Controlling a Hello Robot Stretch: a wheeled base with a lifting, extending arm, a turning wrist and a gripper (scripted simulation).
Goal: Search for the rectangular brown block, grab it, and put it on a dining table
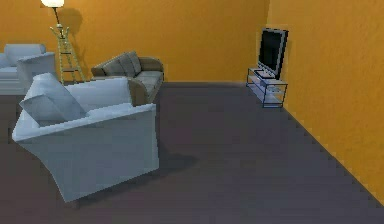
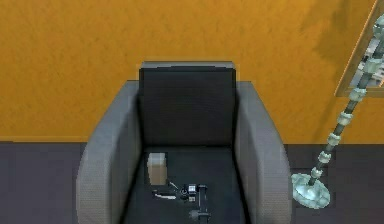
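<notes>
1. Two pale blue armchairs (image 1: 95,140) (image 1: 20,62) are standing in the forward view.
2. One grey sofa (image 1: 130,70), one floor lamp (image 1: 60,40) and one television (image 1: 272,48) are standing beyond.
3. One grey armchair (image 2: 185,120) is carrying one brown block (image 2: 158,166).
4. One knobbed pole (image 2: 335,140), possibly a lamp stem, is rising beside it.

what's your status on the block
end effector at the armchair seat, holding nothing. brown block on that seat, close by. armrests on both sides.
</notes>
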